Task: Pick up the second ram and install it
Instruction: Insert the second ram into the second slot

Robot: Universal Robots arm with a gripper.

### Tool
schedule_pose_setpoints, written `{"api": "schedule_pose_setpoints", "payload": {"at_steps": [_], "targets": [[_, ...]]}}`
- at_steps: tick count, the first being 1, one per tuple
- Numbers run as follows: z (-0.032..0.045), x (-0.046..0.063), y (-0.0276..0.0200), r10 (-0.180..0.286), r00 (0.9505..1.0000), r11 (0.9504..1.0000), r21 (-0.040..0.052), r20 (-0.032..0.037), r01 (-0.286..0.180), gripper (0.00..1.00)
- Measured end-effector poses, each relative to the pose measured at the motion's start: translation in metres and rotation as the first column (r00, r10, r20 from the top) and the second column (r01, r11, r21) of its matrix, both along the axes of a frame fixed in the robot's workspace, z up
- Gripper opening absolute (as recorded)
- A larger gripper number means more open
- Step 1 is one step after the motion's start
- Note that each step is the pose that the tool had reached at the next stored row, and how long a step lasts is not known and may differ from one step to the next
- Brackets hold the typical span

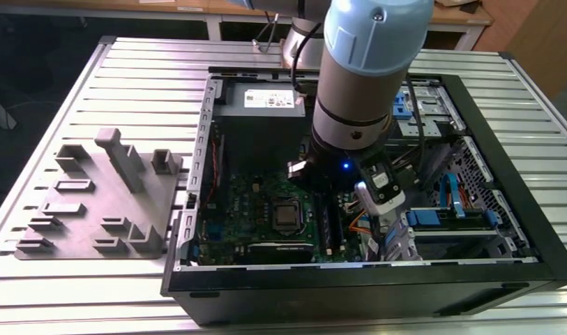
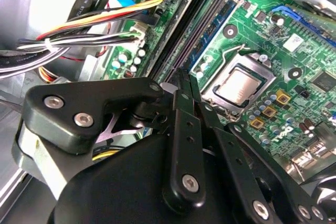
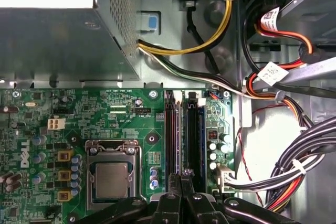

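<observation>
Tool (image 3: 182, 176), fingertips together, over the motherboard's (image 3: 122, 125) memory slots (image 3: 170, 129) (grasp of anything unclear)

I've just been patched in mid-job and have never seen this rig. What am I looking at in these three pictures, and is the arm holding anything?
The exterior view comes from a camera off the arm. It shows the grey-and-blue cylindrical robot arm reaching down into an open black computer case, which lies on a ribbed metal table. Beside the case, on the exterior view's left, sits a grey plastic fixture plate with raised blocks.

The other two pictures come from cameras riding at the arm's wrist. They look past its black pincer at the green motherboard.

In both wrist views the pincer is shut, with its tips meeting right over the long black memory slots. I see nothing gripped between them. A bluish strip lies along one slot, but I cannot tell whether it is the memory stick.
</observation>
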State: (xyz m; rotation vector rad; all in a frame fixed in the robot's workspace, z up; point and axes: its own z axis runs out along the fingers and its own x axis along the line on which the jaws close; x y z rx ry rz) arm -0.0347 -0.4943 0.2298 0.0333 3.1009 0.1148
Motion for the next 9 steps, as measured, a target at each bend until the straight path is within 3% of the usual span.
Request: {"api": "schedule_pose_setpoints", "payload": {"at_steps": [4, 9], "targets": [[0.0004, 0.0, -0.001, 0.0, 1.0, 1.0, 0.0074, 0.0, 0.0, 0.08], [0.0014, 0.0, -0.0017, 0.0, 1.0, 1.0, 0.0082, -0.0001, 0.0, 0.08]]}}
